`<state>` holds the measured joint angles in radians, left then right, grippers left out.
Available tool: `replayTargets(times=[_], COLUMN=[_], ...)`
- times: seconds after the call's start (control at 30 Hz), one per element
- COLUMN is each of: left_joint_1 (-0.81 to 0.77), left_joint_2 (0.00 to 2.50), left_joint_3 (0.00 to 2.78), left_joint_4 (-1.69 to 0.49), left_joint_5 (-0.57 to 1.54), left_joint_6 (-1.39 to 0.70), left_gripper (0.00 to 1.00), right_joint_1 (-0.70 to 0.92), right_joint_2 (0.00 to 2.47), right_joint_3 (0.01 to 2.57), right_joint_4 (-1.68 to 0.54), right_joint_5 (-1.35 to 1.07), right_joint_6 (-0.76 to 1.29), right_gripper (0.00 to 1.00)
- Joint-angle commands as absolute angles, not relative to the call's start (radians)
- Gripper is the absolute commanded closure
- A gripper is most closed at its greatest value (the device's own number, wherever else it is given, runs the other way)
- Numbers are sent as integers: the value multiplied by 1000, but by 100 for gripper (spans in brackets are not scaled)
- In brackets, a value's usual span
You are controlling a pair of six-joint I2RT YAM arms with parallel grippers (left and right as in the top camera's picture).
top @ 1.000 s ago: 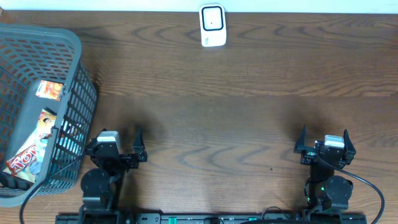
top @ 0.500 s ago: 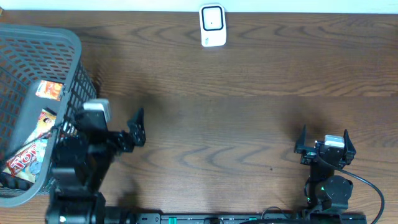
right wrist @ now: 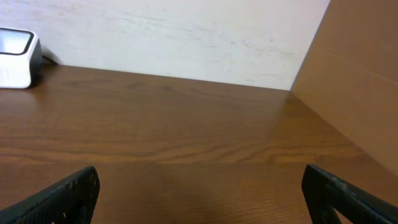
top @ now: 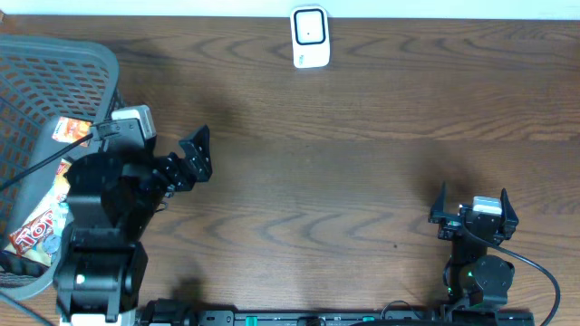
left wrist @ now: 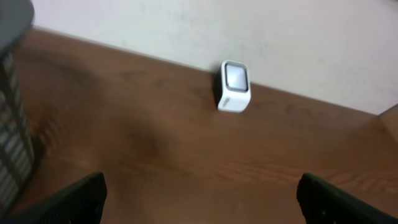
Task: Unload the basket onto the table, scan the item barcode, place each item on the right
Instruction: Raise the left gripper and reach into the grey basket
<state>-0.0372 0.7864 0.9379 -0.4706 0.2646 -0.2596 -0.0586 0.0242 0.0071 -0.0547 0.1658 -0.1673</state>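
Bench [top: 362,172] of dark wood grain, surveyed from above. Found a white barcode scanner [top: 309,37] standing at the far edge, about midway along, against a pale wall [left wrist: 311,37]. Found a grey mesh basket [top: 116,86] at the far left, holding several snack packets: an orange packet [top: 72,131] toward its far side, and a red-lettered packet [top: 38,234] lying nearer, partly hidden behind the left arm. Saw the left hand [left wrist: 200,198] raised just right of the basket, fingers spread wide, gripping nothing, pointed across the bench toward the scanner. Caught only its two dark fingertips at the bottom corners of its wrist view, with the scanner well beyond them. Saw the right hand [top: 473,206] low at the near right, well apart from scanner and basket, fingers likewise spread wide and gripping nothing. Noted wood grain ahead of it in its wrist view, the scanner at the far left edge of that picture and a brown panel [right wrist: 360,93] at the right. Could not read any barcode on the packets.
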Motion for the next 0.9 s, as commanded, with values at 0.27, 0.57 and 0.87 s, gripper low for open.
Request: replayTargets(times=[0.27,0.57,0.87], left_joint_1=[-34,-34,-34], left_joint_2=[801,802,803], left_joint_3=[955,954,954], left_joint_4=[-553,-591,-595], left_joint_5=[281,281,280], left_joint_6=[-290,-290,-290], left_gripper=[2,2,2], right_joint_1=[-62,-62,-62], right_joint_2=[25,25,25], right_joint_3=[6,6,6], right_joint_4=[-57,-57,-57], right_joint_5=[174,174,174], right_joint_6=[-177,-177,-177], right_gripper=[1,1,1])
